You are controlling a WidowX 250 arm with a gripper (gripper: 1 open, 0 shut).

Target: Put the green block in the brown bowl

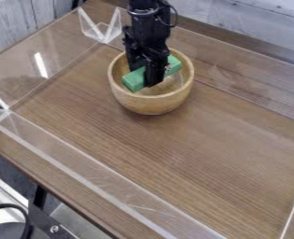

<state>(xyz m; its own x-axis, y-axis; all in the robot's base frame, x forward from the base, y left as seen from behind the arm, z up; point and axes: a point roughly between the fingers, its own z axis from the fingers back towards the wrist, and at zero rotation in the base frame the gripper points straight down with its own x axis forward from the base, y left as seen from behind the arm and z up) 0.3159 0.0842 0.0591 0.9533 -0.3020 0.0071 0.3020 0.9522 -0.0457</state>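
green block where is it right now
In the camera view the green block sits inside the brown bowl, upper middle of the wooden table, with the black tool shut on it.

Matte green block (138, 78), grainy smooth wooden bowl (150, 97), wood-grain tabletop (175, 159), glossy clear walls (24, 56).

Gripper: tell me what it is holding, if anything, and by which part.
The gripper is shut on the green block, its fingers clamped around the block's middle, with green showing on both sides, down inside the brown bowl.
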